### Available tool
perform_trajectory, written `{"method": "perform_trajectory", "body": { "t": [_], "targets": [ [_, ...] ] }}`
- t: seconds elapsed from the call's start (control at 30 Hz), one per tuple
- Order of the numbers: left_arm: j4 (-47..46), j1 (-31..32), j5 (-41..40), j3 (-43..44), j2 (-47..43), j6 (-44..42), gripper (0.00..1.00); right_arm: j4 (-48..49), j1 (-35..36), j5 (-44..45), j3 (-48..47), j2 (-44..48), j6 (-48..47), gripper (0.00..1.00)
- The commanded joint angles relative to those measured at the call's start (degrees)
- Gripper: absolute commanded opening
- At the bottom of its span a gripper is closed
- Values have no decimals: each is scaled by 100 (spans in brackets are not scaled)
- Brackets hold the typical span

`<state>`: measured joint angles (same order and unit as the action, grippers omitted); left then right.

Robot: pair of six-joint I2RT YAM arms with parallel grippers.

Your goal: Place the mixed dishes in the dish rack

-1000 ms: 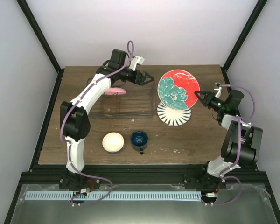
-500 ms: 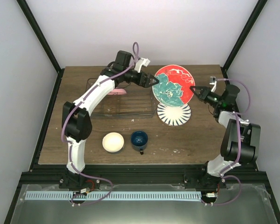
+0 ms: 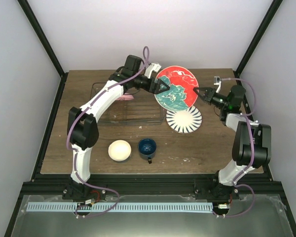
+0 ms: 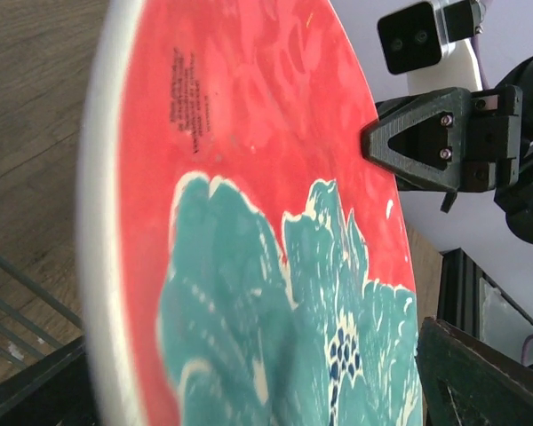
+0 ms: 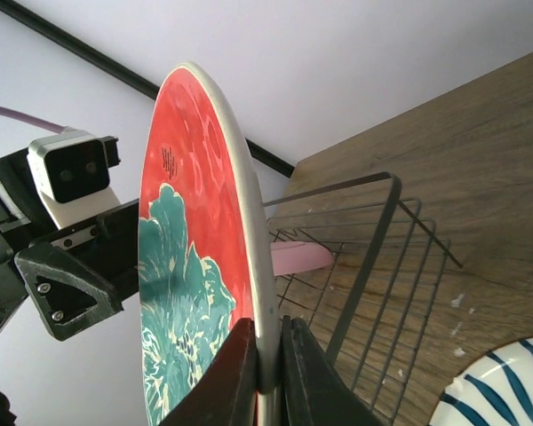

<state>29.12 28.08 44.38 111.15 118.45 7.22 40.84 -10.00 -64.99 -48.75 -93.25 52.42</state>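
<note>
Brown wooden counter [image 3: 207,148] is carrying the grey wire dish rack [image 3: 133,111] at left-centre, a pink plate [image 3: 122,97] leaning inside it. Just right of the rack, the red plate with teal flowers [image 3: 176,89] is hanging on edge in the air, with the right end effector [image 3: 198,92] clamping its right rim. The left end effector [image 3: 163,87], fingers apart, is straddling the opposite rim. It is the one nearer the rack, so a handover looks likely.
</note>
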Motion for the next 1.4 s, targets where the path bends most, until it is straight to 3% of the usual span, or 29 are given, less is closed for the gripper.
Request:
{"method": "perform_trajectory", "body": {
  "t": [0.0,0.2,0.33,0.5,0.63,0.67,1.1,1.37],
  "targets": [
    [-110,48,207,-7,171,-31,86,858,241,-140,-470,-60,388,1],
    [-52,47,253,18,187,-76,63,887,306,-95,-517,-122,416,1],
    [14,49,257,44,190,-128,57,680,306,-90,-542,-110,242,1],
    [244,48,97,115,196,-335,69,110,302,66,-603,-7,-188,1],
    [386,8,-128,117,187,-450,97,-725,190,381,-702,279,-703,1],
    [410,-14,-164,117,184,-476,99,-908,132,417,-720,316,-810,1],
    [697,-561,-1060,159,2,-672,100,-3356,-573,1158,-694,1030,-2153,1],
    [1440,-729,-2185,354,-263,-1408,100,-3859,-571,1643,-243,1329,-2342,1]
  ]
}}
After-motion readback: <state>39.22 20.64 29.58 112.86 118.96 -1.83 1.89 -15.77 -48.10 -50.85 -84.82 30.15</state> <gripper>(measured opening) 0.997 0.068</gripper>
